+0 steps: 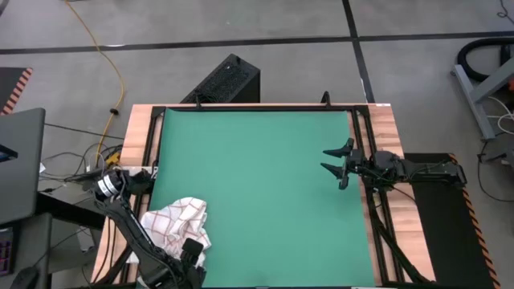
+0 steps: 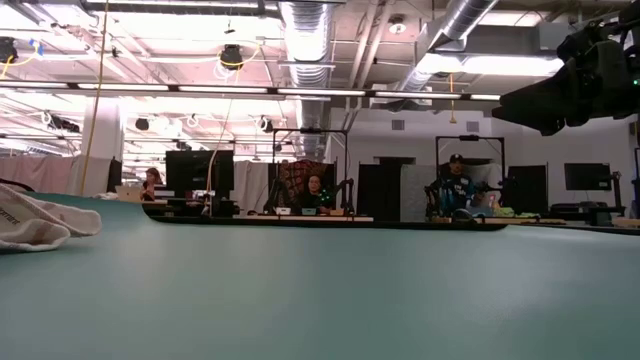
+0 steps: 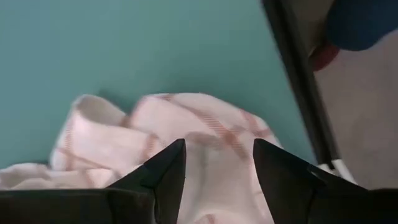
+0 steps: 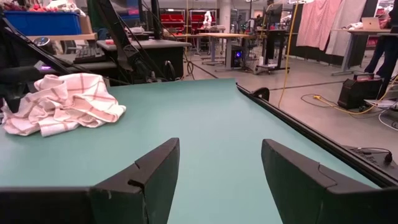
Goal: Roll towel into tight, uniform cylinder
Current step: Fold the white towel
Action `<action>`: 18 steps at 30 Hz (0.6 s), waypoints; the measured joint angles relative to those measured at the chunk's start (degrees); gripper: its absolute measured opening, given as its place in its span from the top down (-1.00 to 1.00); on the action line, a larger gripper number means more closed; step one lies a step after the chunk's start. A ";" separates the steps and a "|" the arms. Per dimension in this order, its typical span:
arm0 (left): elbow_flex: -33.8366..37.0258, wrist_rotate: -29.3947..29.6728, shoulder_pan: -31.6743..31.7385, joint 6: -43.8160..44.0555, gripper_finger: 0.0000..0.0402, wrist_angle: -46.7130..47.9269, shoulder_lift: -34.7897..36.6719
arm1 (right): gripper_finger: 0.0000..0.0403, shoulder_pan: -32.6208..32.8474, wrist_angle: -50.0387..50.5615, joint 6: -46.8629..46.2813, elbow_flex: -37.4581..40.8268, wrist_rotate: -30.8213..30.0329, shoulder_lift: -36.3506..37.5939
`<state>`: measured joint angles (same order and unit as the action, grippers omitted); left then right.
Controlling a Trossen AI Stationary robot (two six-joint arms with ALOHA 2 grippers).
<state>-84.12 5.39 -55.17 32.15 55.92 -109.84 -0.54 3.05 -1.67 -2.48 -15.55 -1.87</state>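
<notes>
The towel (image 1: 177, 225) is a crumpled white heap with thin red checks. It lies on the green mat (image 1: 273, 185) near the mat's near left corner and also shows in the right wrist view (image 4: 62, 102) and at the left of the low view (image 2: 35, 220). My left gripper (image 1: 191, 255) points down over the heap's near right part, open, its fingertips (image 3: 217, 144) apart above the cloth (image 3: 205, 124). My right gripper (image 1: 331, 160) waits level at the mat's right edge, open (image 4: 217, 146), with nothing between its fingers. My left gripper's open fingers (image 3: 171, 162) come at the towel's heap from above, pointing down, one on each side of a raised fold (image 3: 214, 134). Whether they touch the cloth I cannot tell.
A black frame rail (image 1: 359, 144) runs round the mat on the wooden table (image 1: 385, 120). A black box (image 1: 229, 80) stands just past the far edge. The mat's middle and far part (image 1: 257, 144) are bare. People sit at desks (image 2: 455, 190) far behind the table.
</notes>
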 joint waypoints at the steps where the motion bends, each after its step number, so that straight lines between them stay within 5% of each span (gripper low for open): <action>1: 0.00 0.40 0.12 0.17 0.11 0.73 0.00 | -0.24 0.00 0.00 0.02 0.00 0.00 -0.02; 13: 0.00 2.77 0.19 2.37 0.12 4.52 0.04 | -0.24 0.00 0.00 0.04 0.00 0.00 0.00; 18: 0.00 2.86 0.21 2.37 0.34 3.88 0.04 | -0.24 0.00 0.00 0.05 0.00 0.00 -0.01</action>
<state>-84.12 8.25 -54.96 34.52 59.81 -109.80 -0.54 3.05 -1.62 -2.48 -15.55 -1.88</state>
